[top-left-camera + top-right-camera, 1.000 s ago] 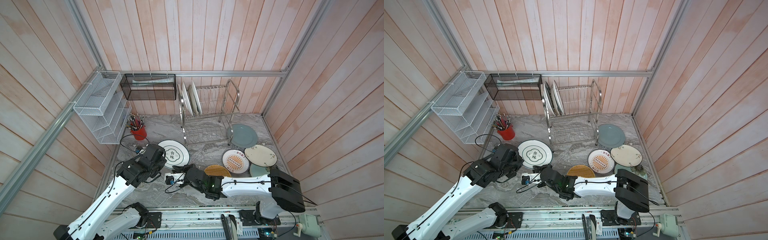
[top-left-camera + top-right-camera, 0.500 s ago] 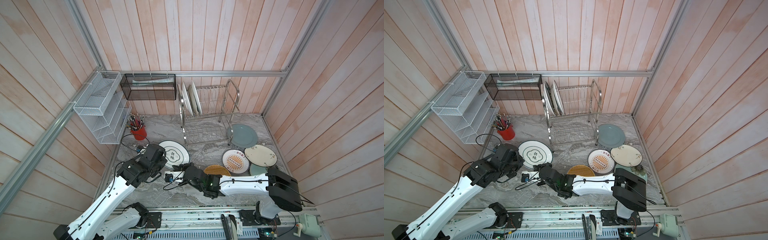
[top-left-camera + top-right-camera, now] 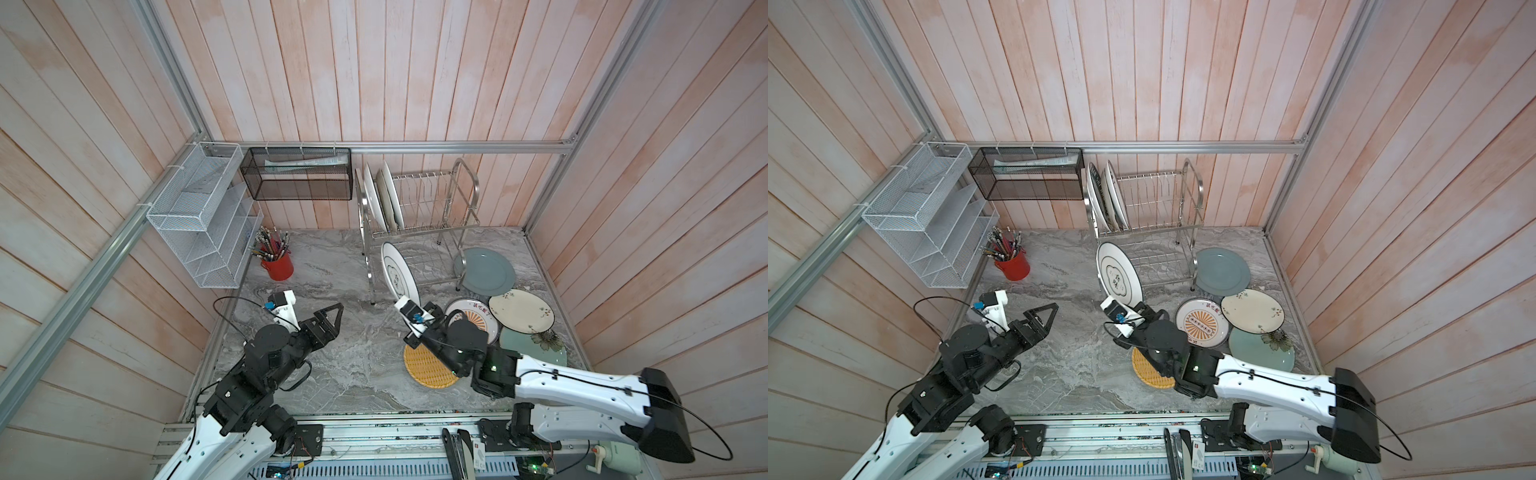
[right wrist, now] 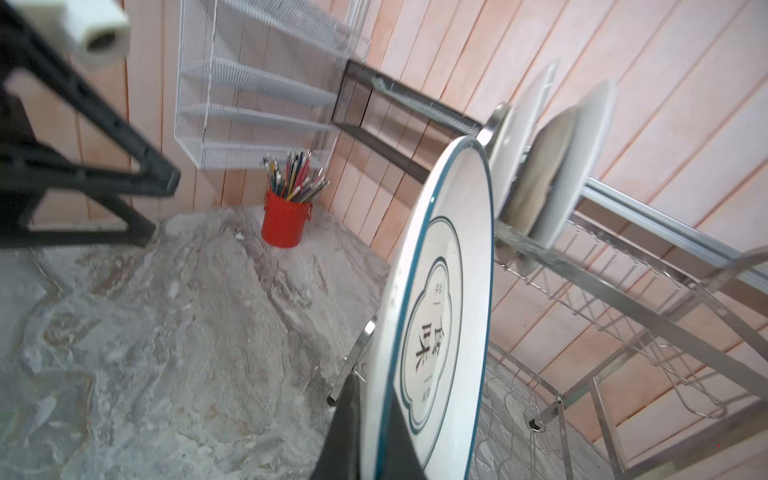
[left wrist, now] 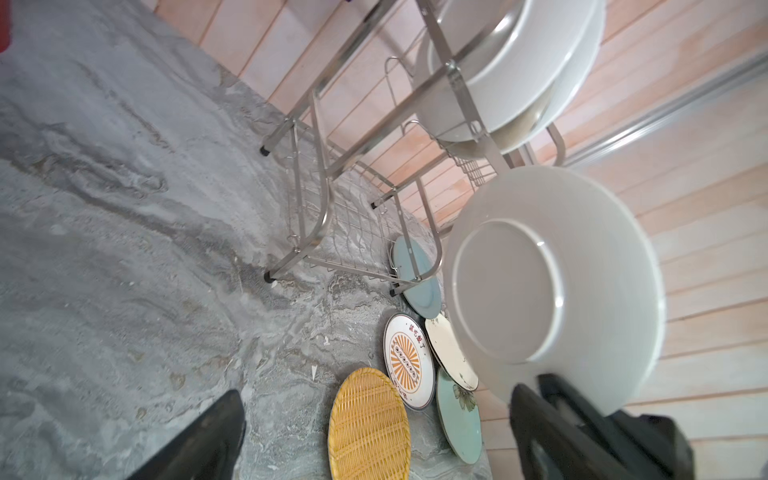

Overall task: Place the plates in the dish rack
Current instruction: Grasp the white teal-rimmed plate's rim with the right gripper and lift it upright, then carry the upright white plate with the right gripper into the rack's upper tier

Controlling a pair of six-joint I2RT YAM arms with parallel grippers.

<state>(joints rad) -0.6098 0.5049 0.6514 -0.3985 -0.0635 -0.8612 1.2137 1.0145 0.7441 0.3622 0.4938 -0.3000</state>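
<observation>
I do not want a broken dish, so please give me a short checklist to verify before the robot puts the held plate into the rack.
Right gripper shut on the round white plate with dark teal rim: ok.
Plate held on edge, near upright: ok.
Left gripper open, apart from the plate: ok.
Shiny steel wire dish rack has free prongs beside three stored plates: ok.
Plate edge lined up with a slot: cannot tell.

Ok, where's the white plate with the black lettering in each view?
In a top view: lettered plate on edge, mid-picture, before the dish rack.
In a top view: plate, same place.
Left wrist: its plain underside, near the rack.
Right wrist: its lettered face, close up.
Shared landmark: the rack.
</observation>
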